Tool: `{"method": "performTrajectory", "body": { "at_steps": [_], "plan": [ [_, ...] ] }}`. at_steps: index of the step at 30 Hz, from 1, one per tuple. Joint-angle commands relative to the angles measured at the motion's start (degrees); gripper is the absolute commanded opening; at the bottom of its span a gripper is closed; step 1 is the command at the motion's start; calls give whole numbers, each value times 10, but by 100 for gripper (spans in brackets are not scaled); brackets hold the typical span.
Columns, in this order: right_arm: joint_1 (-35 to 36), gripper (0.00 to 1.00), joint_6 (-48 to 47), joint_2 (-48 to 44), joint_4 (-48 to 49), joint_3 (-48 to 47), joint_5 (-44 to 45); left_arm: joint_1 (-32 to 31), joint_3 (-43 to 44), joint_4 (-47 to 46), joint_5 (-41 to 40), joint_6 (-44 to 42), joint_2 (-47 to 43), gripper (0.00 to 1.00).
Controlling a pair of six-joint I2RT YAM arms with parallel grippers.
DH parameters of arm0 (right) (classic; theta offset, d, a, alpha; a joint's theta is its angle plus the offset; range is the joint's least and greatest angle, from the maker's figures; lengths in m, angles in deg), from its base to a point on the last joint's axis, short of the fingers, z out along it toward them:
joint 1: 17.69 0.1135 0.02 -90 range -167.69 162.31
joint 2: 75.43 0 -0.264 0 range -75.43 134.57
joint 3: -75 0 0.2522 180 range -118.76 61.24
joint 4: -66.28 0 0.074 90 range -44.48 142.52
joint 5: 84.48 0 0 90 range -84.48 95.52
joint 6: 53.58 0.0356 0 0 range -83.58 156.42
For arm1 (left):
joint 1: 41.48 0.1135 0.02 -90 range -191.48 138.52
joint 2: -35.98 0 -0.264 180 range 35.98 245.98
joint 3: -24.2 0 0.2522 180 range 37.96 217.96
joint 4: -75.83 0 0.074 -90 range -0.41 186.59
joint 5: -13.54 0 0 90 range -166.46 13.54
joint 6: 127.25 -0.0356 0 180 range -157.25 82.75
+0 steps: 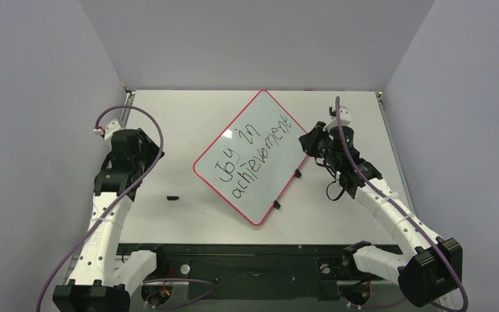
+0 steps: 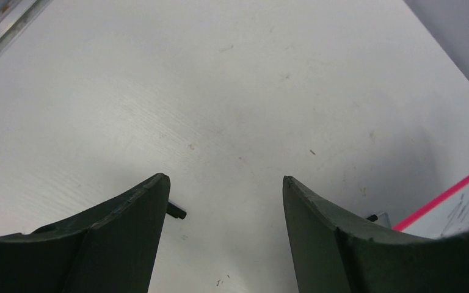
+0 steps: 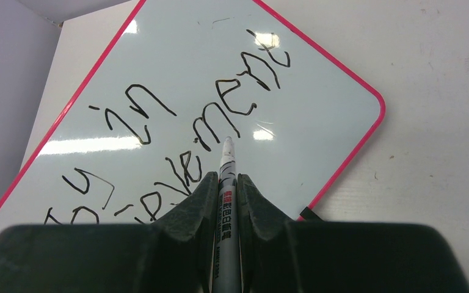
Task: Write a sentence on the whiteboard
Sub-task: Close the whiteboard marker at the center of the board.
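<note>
Top external view: the whiteboard is lying flat on the table, mid-table, turned diagonally. Its long axis is running from near-left to far-right. The sentence, "Joy in achievement", is being read along that axis in two lines. Two black clips are sitting on the near-right edge. The left gripper is being held well apart from the board on its left. The right gripper is being held over the far-right edge. A small black piece is lying on the table, left of the board.

Left wrist view: the left gripper is being held with jaws spread wide and nothing between them. Bare table is showing in the gap. A red-rimmed corner of the whiteboard is showing at lower right.

Right wrist view: the right gripper is being kept clamped narrowly on a marker. The marker is pointing straight out from the fingers. Its tip is lying over "achievement" in the sentence. It is not touching the whiteboard.
</note>
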Motion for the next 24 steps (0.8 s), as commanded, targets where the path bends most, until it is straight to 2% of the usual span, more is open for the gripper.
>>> {"method": "performTrajectory", "body": {
  "at_steps": [1,3,9,14,24],
  "plan": [
    [9,0,-11,-23,5,-26,21,12,17,115,-52,136,28,64],
    [8,0,-12,-27,2,-26,24,12,0,147,-42,174,35,63],
    [12,0,-12,-37,-3,-22,25,12,-77,152,-32,273,22,61],
    [19,0,-11,-45,-4,-22,40,12,-116,145,4,305,48,53],
    [29,0,-12,-45,0,-14,46,12,-166,96,27,393,103,51]
  ]
}}
